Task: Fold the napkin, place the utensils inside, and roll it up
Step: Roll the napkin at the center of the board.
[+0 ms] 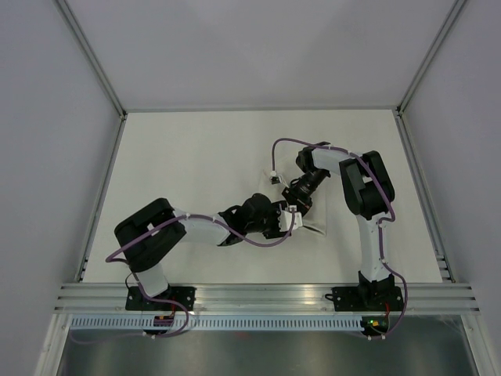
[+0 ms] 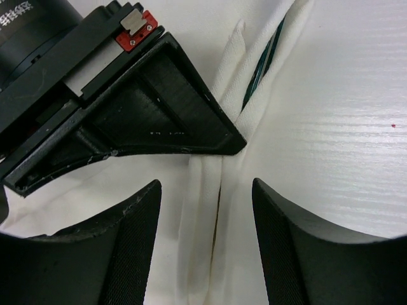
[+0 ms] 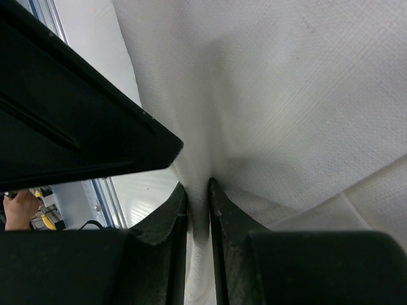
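The white napkin point(image 2: 210, 216) lies bunched into a long narrow fold on the table, and much of it point(image 1: 315, 229) shows from above. A utensil with a dark teal-green handle point(image 2: 262, 63) lies tucked inside the fold. My left gripper point(image 2: 205, 190) is open, with a finger on each side of the fold, low over it. My right gripper point(image 3: 196, 185) is shut on a pinched ridge of the napkin point(image 3: 286, 95). In the top view the left gripper point(image 1: 288, 225) and the right gripper point(image 1: 296, 208) meet tip to tip at the centre right. The right gripper's finger point(image 2: 159, 108) shows just ahead of my left jaws.
The white table point(image 1: 196, 157) is walled at the back and sides by grey panels and metal posts. An aluminium rail point(image 1: 258, 294) runs along the near edge. The right arm's purple cable point(image 1: 286, 142) loops above the grippers. A person's hand point(image 3: 19, 210) shows beyond the table edge.
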Controlling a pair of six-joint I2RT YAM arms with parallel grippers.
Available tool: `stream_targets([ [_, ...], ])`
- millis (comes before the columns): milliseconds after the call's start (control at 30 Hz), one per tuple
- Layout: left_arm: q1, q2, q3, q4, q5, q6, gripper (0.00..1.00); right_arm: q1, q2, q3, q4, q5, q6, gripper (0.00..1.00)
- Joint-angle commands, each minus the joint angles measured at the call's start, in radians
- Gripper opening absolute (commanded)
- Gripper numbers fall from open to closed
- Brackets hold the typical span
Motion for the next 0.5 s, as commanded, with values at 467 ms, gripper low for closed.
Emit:
stream_targets([
  [467, -0.014, 0.108, 0.101, -0.063, 0.027, 0.063, 0.55, -0.009, 0.069, -0.011, 0.109, 0.156, -0.061, 0.02],
])
